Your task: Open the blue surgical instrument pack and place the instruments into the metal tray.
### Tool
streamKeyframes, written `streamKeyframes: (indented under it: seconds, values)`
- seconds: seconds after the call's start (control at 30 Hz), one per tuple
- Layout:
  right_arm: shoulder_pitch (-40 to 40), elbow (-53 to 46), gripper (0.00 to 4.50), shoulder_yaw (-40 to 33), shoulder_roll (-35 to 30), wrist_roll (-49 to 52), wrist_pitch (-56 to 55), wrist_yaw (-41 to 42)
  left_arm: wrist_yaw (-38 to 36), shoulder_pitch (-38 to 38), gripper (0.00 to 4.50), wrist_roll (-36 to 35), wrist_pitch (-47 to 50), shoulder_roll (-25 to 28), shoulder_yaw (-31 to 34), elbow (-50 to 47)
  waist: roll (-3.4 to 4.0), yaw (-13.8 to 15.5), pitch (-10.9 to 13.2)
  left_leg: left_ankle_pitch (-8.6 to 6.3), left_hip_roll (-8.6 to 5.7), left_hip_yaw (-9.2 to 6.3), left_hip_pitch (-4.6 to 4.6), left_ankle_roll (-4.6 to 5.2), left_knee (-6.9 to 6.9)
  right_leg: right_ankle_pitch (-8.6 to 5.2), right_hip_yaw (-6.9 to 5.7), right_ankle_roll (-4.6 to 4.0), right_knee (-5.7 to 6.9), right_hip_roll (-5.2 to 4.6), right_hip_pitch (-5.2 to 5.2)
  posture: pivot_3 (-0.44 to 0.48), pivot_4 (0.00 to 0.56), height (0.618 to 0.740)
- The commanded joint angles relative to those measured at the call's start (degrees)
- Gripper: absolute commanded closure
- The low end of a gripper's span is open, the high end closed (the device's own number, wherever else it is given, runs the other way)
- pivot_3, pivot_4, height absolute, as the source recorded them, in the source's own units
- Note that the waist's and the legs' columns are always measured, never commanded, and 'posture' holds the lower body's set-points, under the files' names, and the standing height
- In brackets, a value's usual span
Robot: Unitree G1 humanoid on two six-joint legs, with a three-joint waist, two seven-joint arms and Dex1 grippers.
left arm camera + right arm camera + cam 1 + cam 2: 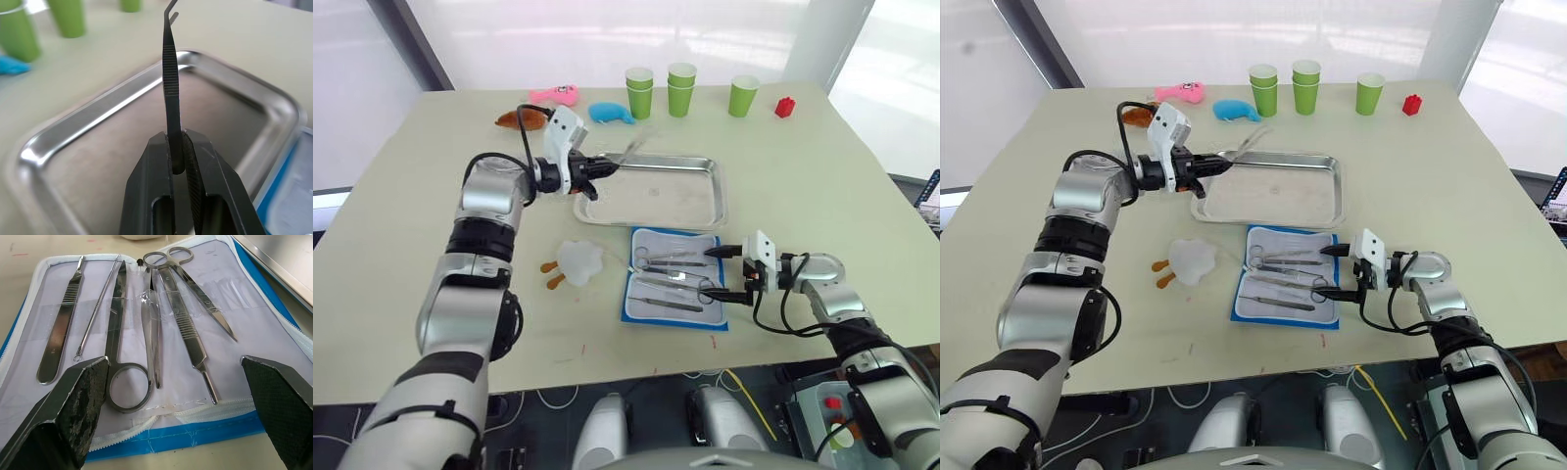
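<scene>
The blue surgical instrument pack lies open on the table, its pale lining up, just in front of the metal tray. Several silver instruments rest in its clear pockets: scissors, forceps, a scalpel handle and a probe. My left gripper hovers over the tray's far left corner, shut on thin bent-tip tweezers that point out over the tray. My right gripper is open at the pack's right edge, its fingers spread wide on either side of the instruments, holding nothing.
Green cups stand along the far edge, with a red block to their right. Pink, blue and brown toys lie beyond the tray. A white plush toy sits left of the pack.
</scene>
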Motion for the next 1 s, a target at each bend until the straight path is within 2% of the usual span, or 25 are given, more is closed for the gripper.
streamKeyframes:
  seconds: [0.03, 0.27, 0.53, 1.0]
  values:
    - [3.4, 5.5, 0.0, 4.9, 0.1, -6.6, 1.6, -0.8, 9.9, -0.1, 4.44, 3.4, 3.2, -1.8, 0.2, -0.6, -0.01, 0.0, 0.0, 0.0, 0.0, 0.0, 0.0, 0.0, 0.0, 0.0, 0.0, 0.0, 0.0, 0.0, 0.0, 0.0, 0.15, 0.74]
    - [3.2, 6.0, 0.0, 4.9, 0.3, -6.6, 1.2, -1.1, 26.3, -1.8, 4.44, 4.9, 5.4, -8.5, 3.8, 6.9, -0.05, 0.0, 0.0, 0.0, -0.01, -0.02, 0.0, -0.01, -0.01, 0.01, -0.01, 0.0, 0.0, -0.04, 0.0, 0.0, 0.15, 0.74]
    - [3.3, 5.7, 0.0, 4.8, 0.3, -6.6, 1.3, -1.3, 35.7, -1.8, 4.44, 2.8, 7.7, -14.4, 8.3, 8.6, -0.08, 0.0, -0.1, -0.01, -0.02, -0.02, 0.02, -0.02, -0.06, 0.02, 0.0, 0.0, 0.0, -0.05, 0.0, 0.0, 0.15, 0.74]
    - [3.1, 6.0, 0.0, 4.8, 0.5, -6.6, 1.0, -1.4, 39.2, -0.1, 4.44, 1.9, 10.8, -15.3, 9.9, 6.3, -0.09, 0.0, -0.1, -0.01, -0.02, -0.04, 0.04, -0.05, -0.08, 0.02, -0.01, 0.0, -0.01, -0.07, 0.0, 0.0, 0.15, 0.74]
